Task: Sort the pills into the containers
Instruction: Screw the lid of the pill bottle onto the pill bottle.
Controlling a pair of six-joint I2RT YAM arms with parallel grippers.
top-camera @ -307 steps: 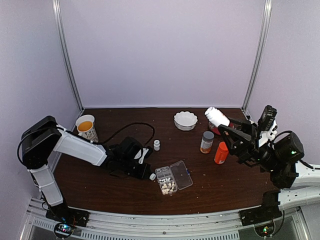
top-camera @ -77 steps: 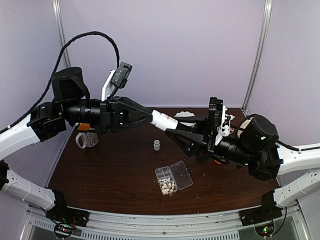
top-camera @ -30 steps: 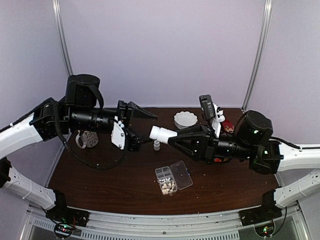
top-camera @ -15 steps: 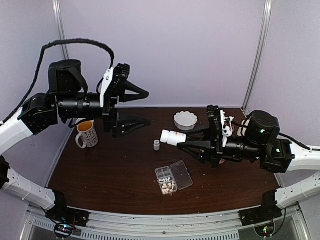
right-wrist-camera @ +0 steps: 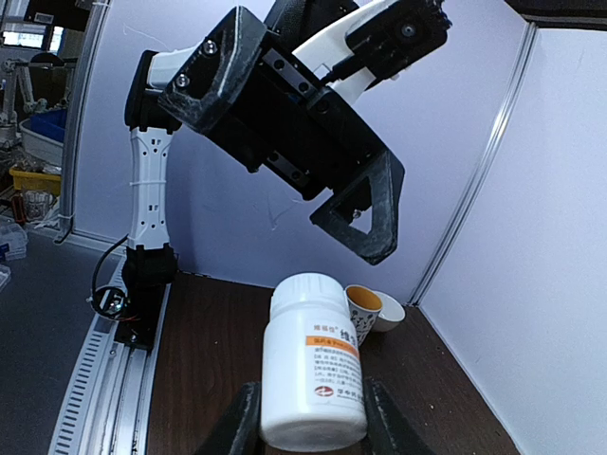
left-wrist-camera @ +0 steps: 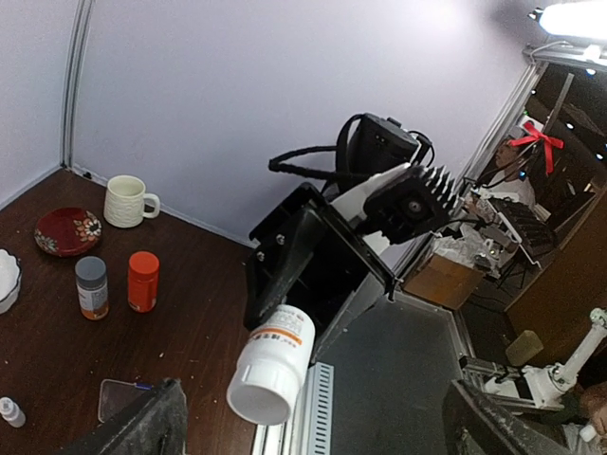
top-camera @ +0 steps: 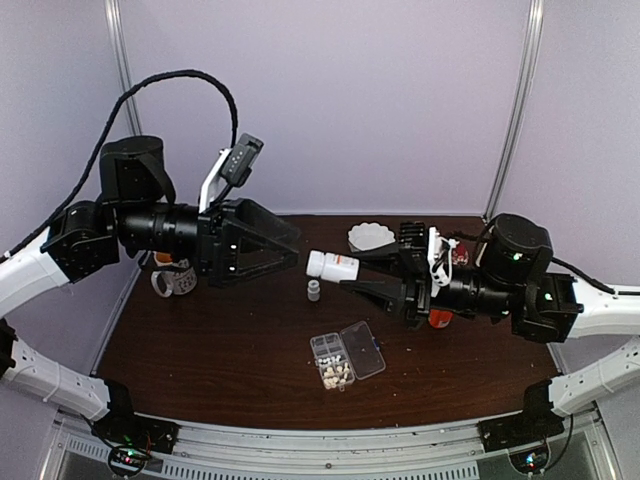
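Right claw [top-camera: 352, 270] grips a white bottle [top-camera: 330, 265] sideways in mid-air, left claw [top-camera: 296, 248] gapes wide facing it (empty); a misjudged handover could drop it.

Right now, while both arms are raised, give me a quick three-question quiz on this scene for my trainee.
1. Multiple choice: which gripper holds the white bottle? A) left B) right C) neither
2. True or false: the left gripper is open and grips nothing.
3. Short answer: is the lid of the organiser box open or shut?
Key: 1 B, the right gripper; 2 true; 3 open.
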